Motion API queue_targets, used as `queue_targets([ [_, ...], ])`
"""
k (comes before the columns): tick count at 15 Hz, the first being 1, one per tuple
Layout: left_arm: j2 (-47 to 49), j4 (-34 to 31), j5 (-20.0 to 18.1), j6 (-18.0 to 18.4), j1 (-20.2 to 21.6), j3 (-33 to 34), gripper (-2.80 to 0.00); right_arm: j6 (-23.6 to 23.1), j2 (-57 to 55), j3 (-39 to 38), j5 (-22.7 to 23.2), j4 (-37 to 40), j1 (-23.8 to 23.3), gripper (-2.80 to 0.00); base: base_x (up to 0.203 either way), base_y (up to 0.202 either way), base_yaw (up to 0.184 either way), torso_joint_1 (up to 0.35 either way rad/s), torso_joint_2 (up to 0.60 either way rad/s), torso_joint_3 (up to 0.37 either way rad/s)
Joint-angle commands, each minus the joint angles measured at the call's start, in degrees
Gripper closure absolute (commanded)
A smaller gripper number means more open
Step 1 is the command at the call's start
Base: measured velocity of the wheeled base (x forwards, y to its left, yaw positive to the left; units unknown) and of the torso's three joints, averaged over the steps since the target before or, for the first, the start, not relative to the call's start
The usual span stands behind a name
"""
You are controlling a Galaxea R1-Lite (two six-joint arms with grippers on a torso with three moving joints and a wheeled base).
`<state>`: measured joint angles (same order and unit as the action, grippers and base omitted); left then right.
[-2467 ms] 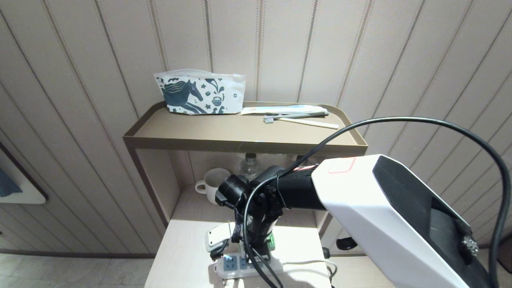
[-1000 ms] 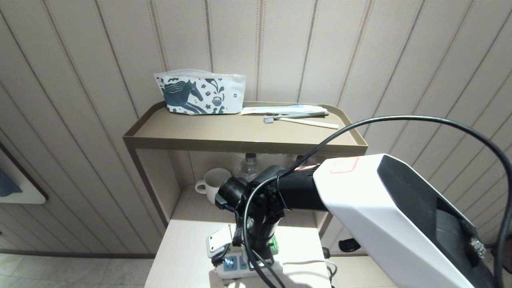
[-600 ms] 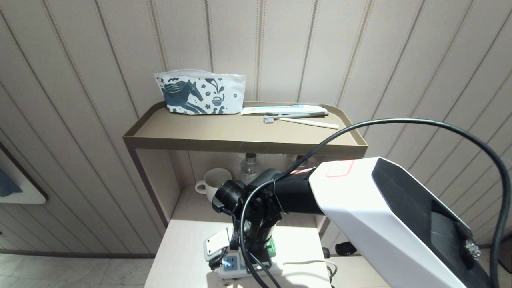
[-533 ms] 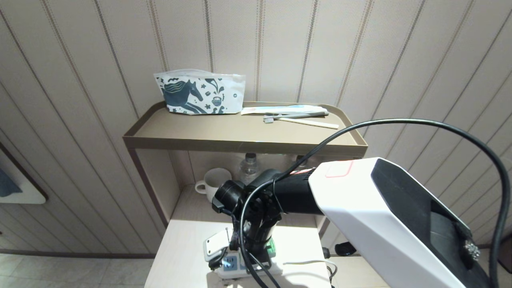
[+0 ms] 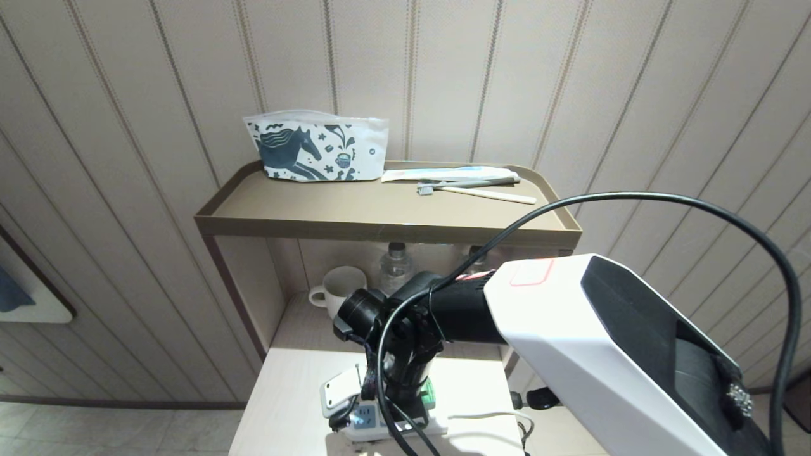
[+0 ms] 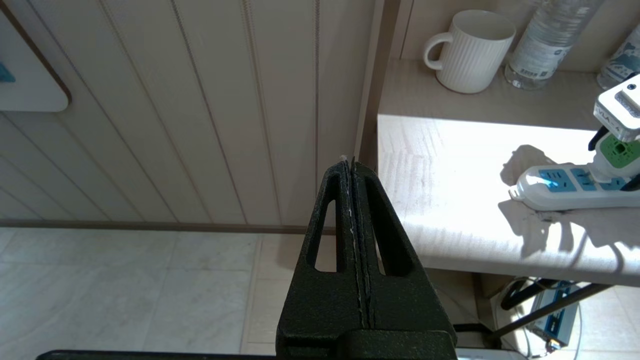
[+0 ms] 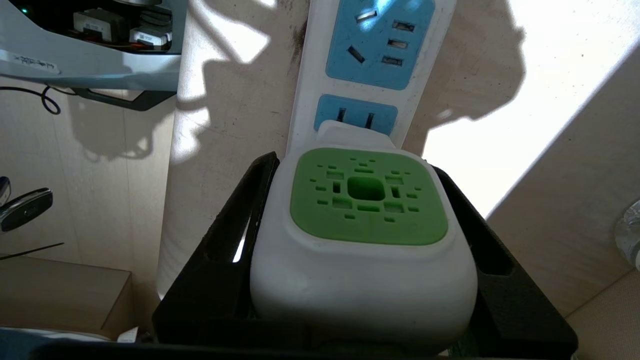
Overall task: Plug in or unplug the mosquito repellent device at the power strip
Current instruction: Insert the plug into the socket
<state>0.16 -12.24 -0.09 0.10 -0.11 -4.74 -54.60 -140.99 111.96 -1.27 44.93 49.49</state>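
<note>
The mosquito repellent device (image 7: 367,200), a white cap with a green square centre, sits between the black fingers (image 7: 235,225) of my right gripper (image 7: 352,167), which is shut on its sides. Its front end rests over a light-blue socket face of the white power strip (image 7: 375,50); the prongs are hidden. In the head view the right gripper (image 5: 405,396) points down at the power strip (image 5: 364,423) near the table's front edge, with a bit of the device's green (image 5: 429,389) showing. My left gripper (image 6: 350,162) hangs shut beside the table, over the floor.
A white mug (image 5: 339,288) and a water bottle (image 5: 394,266) stand at the back of the table. The brown upper shelf (image 5: 380,221) carries a patterned pouch (image 5: 317,149) and a toothbrush (image 5: 475,190). The strip's white cable (image 5: 481,417) trails right.
My right arm has sunk a little and shifted slightly left over the strip, with the device still in its grip. The left arm has not moved.
</note>
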Motion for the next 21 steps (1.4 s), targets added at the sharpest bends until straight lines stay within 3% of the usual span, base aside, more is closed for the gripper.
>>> queue_targets([
  [1, 0.02, -0.07, 0.0, 0.0, -0.07, 0.0, 0.0, -0.33, -0.52, 0.01, 0.04, 0.25, 0.0, 0.0, 0.0, 0.0, 0.0, 0.0, 0.0, 0.0],
  [21, 0.02, -0.07, 0.0, 0.03, -0.04, 0.0, 0.0, -0.07, -1.81, 0.01, 0.18, -1.95, 0.69, 0.0, 0.0, 0.0, 0.0, 0.0, 0.0, 0.0],
])
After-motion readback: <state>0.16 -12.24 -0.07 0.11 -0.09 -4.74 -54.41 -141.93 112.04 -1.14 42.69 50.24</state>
